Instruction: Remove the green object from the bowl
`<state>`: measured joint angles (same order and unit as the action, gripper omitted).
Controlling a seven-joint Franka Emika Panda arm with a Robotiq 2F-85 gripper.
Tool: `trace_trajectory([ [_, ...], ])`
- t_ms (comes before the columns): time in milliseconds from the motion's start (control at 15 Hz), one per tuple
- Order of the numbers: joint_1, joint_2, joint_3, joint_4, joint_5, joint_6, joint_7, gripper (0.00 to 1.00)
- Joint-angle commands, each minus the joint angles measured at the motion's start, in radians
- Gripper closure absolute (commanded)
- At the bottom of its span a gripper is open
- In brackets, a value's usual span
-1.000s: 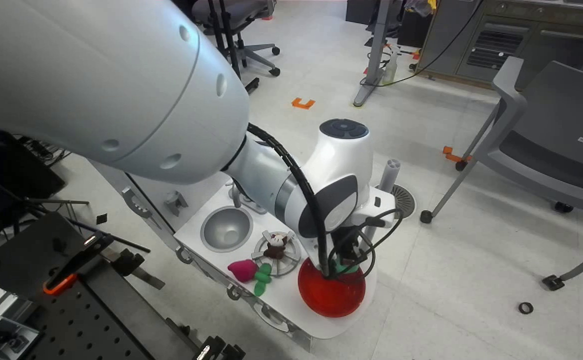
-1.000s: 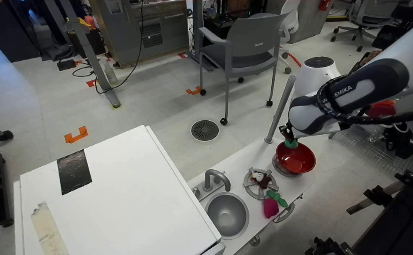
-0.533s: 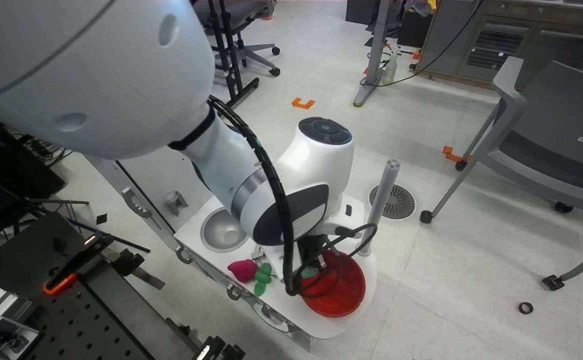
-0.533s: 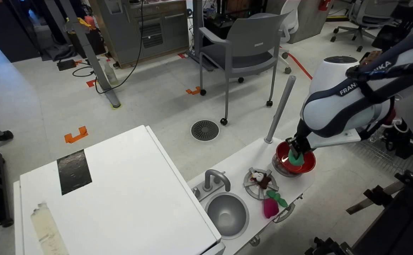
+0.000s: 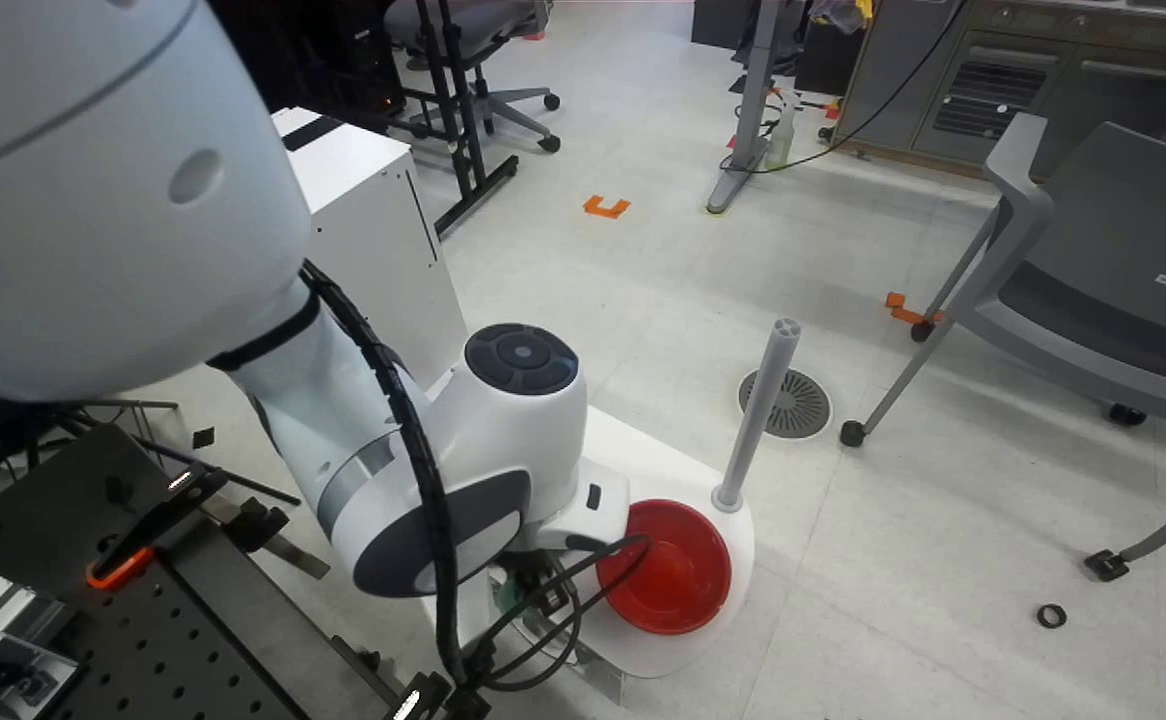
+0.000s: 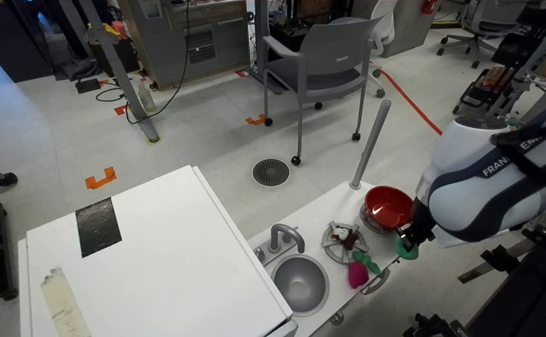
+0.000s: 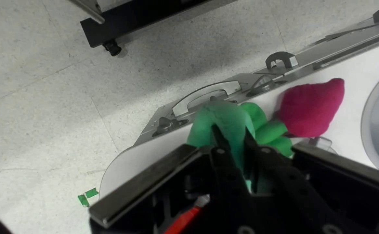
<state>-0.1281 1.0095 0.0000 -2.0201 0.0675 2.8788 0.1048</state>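
Beside the red bowl [image 6: 388, 205], near the edge of the white desk [image 6: 324, 214], the black pincer [image 7: 231, 131] clasps the green object [image 7: 223, 114].

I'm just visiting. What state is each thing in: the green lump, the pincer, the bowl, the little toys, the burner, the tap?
Green lump: gripped, outside the red bowl.
Pincer: closed on the green lump.
Red bowl: right way up.
Brown-and-white toy: resting on the burner.
Burner: partly covered; on or off, I can't tell.
Magenta toy: lying on the white counter.
Tap: spout over the sink basin.
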Motion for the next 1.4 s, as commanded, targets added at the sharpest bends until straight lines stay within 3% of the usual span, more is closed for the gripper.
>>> trace_trajectory([
  [0,0.015,0.069,-0.014,0.027,0.004,0.09,-0.024,0.97],
  [267,0.065,0.158,-0.054,0.103,-0.003,0.132,-0.006,0.97],
  [933,0.188,0.389,-0.14,0.435,0.002,0.028,0.059,0.95],
  [1000,0.205,0.4,-0.153,0.453,-0.002,0.007,0.069,0.63],
  [1133,0.224,0.396,-0.162,0.46,-0.012,-0.039,0.078,0.56],
  [1333,0.245,0.379,-0.166,0.442,-0.022,-0.057,0.077,0.33],
])
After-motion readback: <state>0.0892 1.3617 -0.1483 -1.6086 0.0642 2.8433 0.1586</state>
